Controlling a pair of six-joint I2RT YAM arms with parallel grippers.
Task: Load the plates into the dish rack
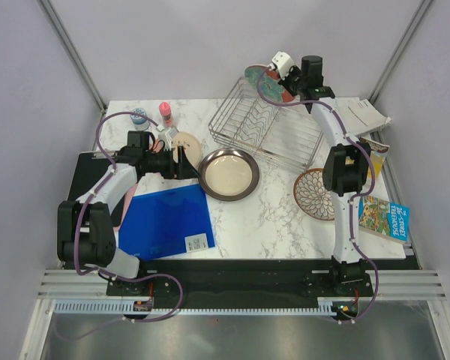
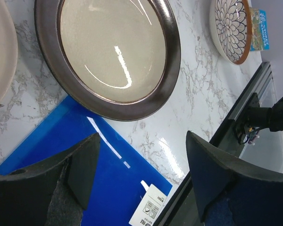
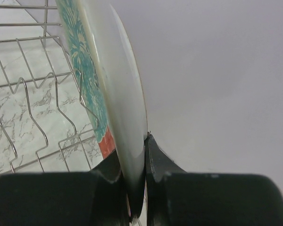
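My right gripper (image 1: 280, 84) is shut on the rim of the red-orange plate with teal flowers (image 1: 259, 81) and holds it on edge over the far end of the silver wire dish rack (image 1: 266, 131). In the right wrist view the plate (image 3: 118, 94) stands between my fingers (image 3: 156, 162), beside the rack wires (image 3: 37, 94). The cream plate with dark brown rim (image 1: 229, 174) lies flat mid-table. My left gripper (image 1: 184, 163) is open and empty just left of it, in front of the cream-pink plate (image 1: 187, 144). The petal-pattern plate (image 1: 315, 193) lies at the right.
A blue folder (image 1: 169, 221) lies at the front left, below my left gripper (image 2: 141, 165). A book (image 1: 384, 217) and papers (image 1: 364, 114) sit along the right edge. Two small bottles (image 1: 165, 112) stand at the back left. A wall is close behind the rack.
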